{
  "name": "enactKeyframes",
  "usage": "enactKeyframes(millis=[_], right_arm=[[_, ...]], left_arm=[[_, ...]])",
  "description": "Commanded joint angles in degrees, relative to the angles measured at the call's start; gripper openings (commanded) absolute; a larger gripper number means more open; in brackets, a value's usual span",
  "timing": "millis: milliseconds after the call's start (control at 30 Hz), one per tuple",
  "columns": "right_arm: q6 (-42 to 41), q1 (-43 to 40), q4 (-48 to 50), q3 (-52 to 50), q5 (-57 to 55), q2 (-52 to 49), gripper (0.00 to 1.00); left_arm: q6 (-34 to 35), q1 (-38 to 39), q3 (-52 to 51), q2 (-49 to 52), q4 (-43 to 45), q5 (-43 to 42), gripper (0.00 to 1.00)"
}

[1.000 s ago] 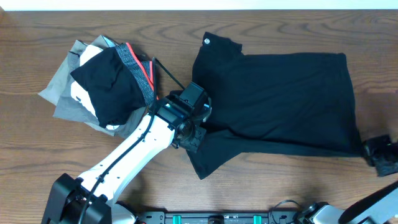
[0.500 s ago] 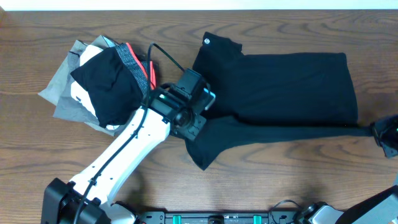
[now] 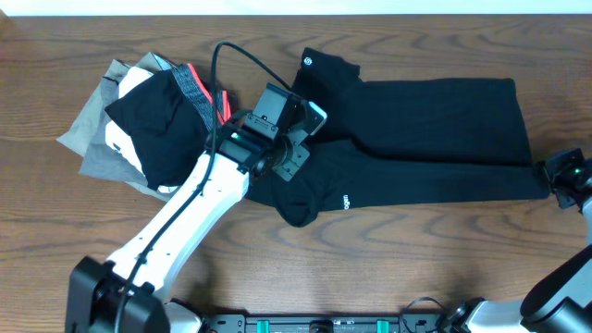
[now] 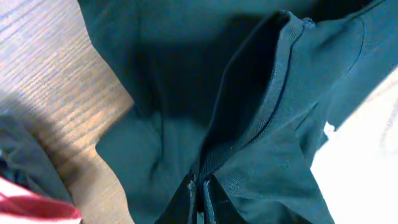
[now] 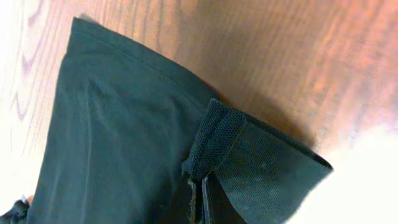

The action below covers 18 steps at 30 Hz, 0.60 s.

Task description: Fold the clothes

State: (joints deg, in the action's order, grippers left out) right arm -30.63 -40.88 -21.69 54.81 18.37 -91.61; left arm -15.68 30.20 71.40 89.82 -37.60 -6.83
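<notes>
Two pinches hold the black shirt (image 3: 425, 129): my left gripper (image 4: 199, 196) nips a fold, my right gripper (image 5: 200, 193) a hem corner. I can't read its white lettering (image 3: 345, 201).

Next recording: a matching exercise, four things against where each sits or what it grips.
1 left end effector
2 right end effector
3 pile of other garments
4 round white logo

A at the left end of the table
B shut on the right end of the black shirt
C shut on the shirt's left part
D on the shirt's far left corner

Pairs: 1-C; 2-B; 3-A; 4-D
</notes>
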Motion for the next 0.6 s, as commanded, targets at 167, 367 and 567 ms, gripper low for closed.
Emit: enactKeyframes(millis=[167,367,567], right_arm=[[-0.6,0.8,2.7,0.6,0.0,-0.5,0.11],[-0.6,0.7,1.0,0.6,0.1,-0.5,0.4],[-0.3,0.7,-0.5,0.6,0.4,-0.5,0.47]], left_arm=[[0.0,-0.4,1.0,5.6,5.8,8.3,0.17],[8.0,-1.5,2.7,4.7,1.7,13.0,0.96],[12.8,-1.2,3.2,2.5,-9.8,-5.3,0.98]])
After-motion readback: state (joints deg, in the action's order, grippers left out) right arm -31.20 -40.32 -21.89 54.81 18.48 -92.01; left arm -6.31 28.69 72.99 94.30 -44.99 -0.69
